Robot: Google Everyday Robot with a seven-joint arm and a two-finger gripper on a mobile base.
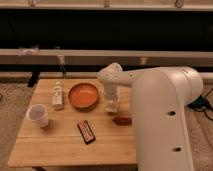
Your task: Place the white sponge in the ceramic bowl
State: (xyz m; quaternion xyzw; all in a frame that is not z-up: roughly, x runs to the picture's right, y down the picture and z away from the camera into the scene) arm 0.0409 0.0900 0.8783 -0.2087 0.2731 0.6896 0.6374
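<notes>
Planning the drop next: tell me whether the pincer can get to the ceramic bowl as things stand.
Probably yes. The pincer hangs just right of the ceramic bowl, and nothing on the table stands between them.

The wooden surface fills the lower left of the frame. On it sit an orange-brown ceramic bowl at its upper middle, a white labelled bottle just left of the bowl, a white cup lower left, a dark snack bar below the bowl, and a small brown item to the right. The tool hangs just right of the bowl.
</notes>
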